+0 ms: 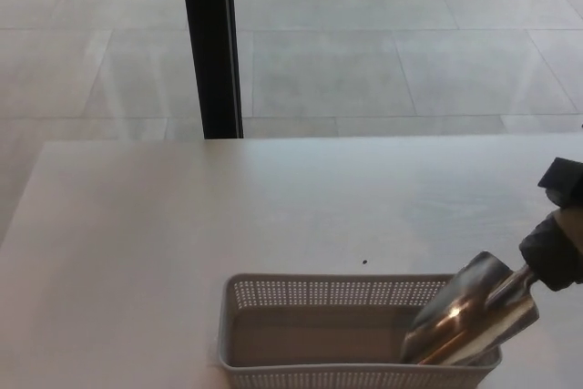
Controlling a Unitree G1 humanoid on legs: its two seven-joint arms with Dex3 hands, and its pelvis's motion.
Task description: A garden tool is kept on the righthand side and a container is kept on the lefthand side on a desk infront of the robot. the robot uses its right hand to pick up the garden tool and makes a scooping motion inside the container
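A shiny metal garden scoop (465, 321) tilts down into the right end of a grey perforated basket (301, 293) at the desk's near edge. Its blade tip is inside the basket, below the rim. My right hand (557, 243) shows at the right edge, black fingers closed around the scoop's handle. The basket's floor looks bare. My left hand does not show.
The pale desk (182, 225) stretches from the basket to a far edge. A black vertical post (211, 43) stands behind the desk at the left. A small dark speck (364, 261) lies just beyond the basket. Tiled floor lies further back.
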